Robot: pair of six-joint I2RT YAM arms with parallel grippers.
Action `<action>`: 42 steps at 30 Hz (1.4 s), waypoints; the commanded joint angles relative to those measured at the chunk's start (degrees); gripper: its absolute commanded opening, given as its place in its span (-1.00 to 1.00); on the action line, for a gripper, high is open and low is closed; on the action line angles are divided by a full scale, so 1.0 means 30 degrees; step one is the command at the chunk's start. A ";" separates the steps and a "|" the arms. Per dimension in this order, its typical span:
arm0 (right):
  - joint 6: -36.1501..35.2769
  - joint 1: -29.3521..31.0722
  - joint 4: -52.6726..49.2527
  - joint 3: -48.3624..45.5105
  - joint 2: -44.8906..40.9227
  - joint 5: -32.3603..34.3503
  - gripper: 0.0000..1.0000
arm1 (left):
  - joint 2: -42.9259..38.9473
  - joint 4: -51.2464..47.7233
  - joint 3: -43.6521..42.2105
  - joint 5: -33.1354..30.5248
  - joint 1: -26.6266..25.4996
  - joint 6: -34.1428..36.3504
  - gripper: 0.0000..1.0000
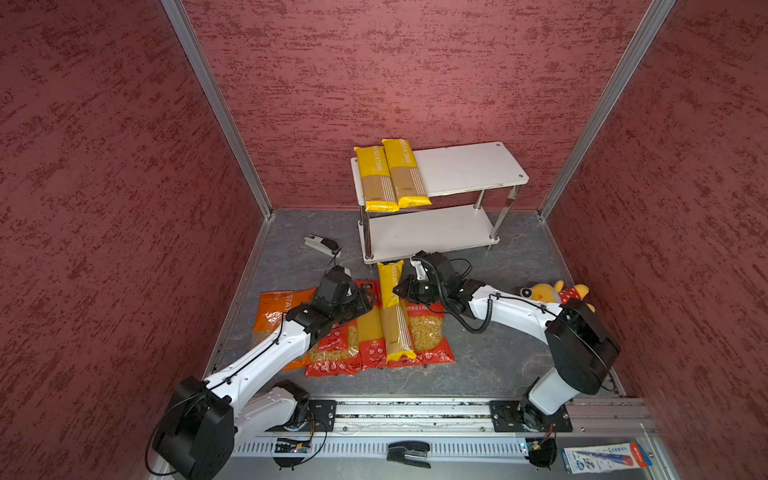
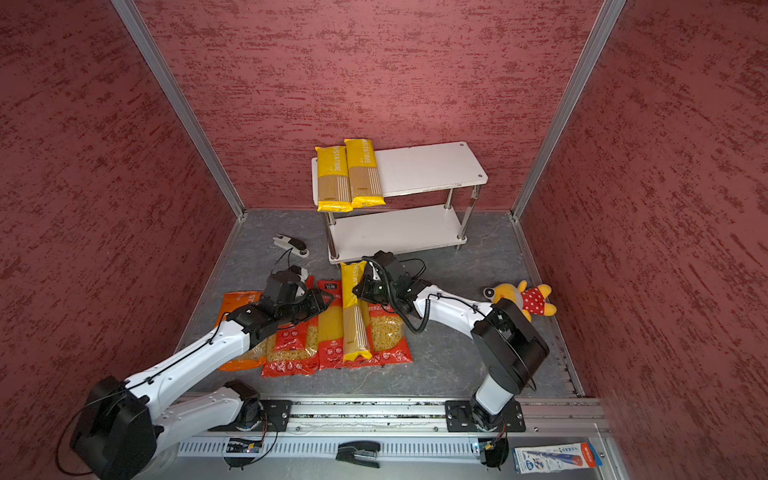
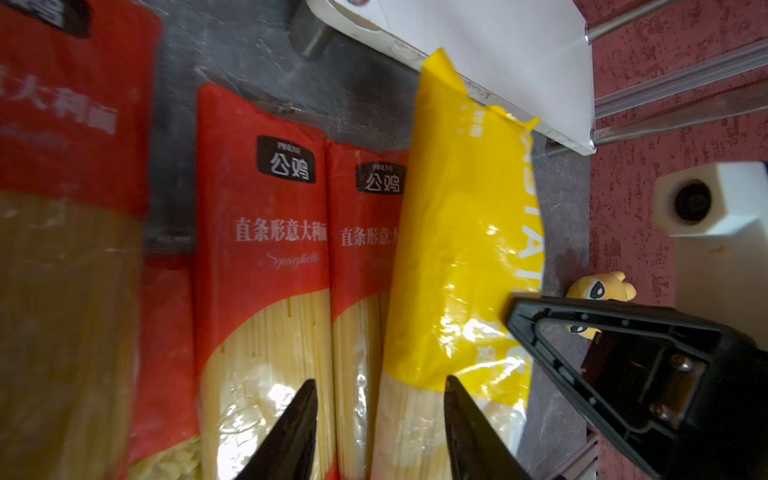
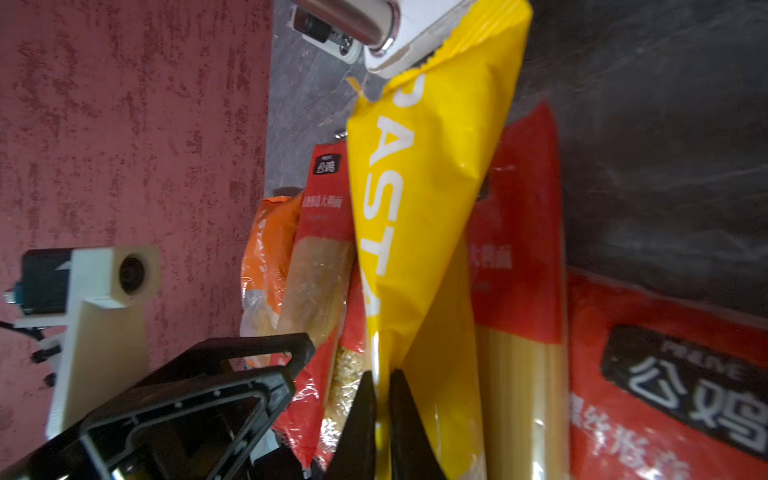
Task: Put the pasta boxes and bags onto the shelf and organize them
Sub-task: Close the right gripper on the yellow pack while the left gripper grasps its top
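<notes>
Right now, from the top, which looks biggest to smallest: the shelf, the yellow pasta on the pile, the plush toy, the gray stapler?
In a top view:
1. shelf
2. yellow pasta on the pile
3. plush toy, partly hidden behind the right arm
4. gray stapler

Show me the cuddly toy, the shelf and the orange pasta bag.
cuddly toy [image 1: 544,293]: in a top view, its yellow head.
shelf [image 1: 465,166]: in a top view, its bare top board.
orange pasta bag [image 1: 272,308]: in a top view, its orange printed end.

Top views overhead facing shelf [image 1: 465,166]; wrists close, apparently sharing yellow pack [image 3: 465,249].
</notes>
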 commanded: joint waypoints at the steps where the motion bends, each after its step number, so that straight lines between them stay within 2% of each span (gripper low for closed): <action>1: -0.0069 -0.0472 0.0512 -0.0136 -0.0019 0.0250 -0.38 | 0.0839 0.1617 -0.0021 0.0381 -0.0653 -0.0245 -0.01; 4: -0.0729 -0.1008 -0.0342 -0.0466 -0.0731 0.0550 -0.15 | 0.1311 0.2146 -0.0106 0.0611 -0.1098 -0.0197 0.00; 9: -0.1444 -0.1609 -0.1354 -0.0975 -0.1397 0.0266 -0.05 | 0.2547 0.3148 -0.0019 0.1387 -0.1403 0.0345 0.01; 14: -0.0183 -0.0891 -0.0186 -0.1542 -0.1549 -0.0618 -0.18 | 0.3387 0.4106 -0.0233 0.1904 -0.1426 0.0750 -0.11; 19: 0.0608 -0.0023 0.1209 -0.0509 -0.0832 -0.0792 -0.45 | 0.3994 0.4878 -0.0674 0.2203 -0.1476 0.0367 -0.33; 22: 0.1011 0.0316 0.1925 0.0401 0.0218 -0.0985 -0.51 | 0.4288 0.5196 -0.1094 0.2121 -0.1534 0.0139 -0.39; 27: 0.2027 0.0648 0.2871 0.0788 0.2169 -0.0983 -0.51 | 0.5014 0.5575 -0.1643 0.2282 -0.1591 -0.0170 -0.44; 32: 0.1347 0.0645 0.0698 0.0411 0.2978 0.1423 -0.51 | 0.4736 0.4829 -0.1983 0.2039 -0.1583 -0.0455 -0.47; 38: 0.0728 0.0605 0.0628 -0.0087 0.1658 0.1089 -0.39 | 0.3265 0.3632 -0.2174 0.2044 -0.0794 -0.0225 -0.47; 42: 0.0339 0.0575 -0.0717 -0.0394 -0.0027 0.0874 -0.22 | 0.2541 0.3243 -0.2133 0.2225 -0.0047 0.0275 -0.43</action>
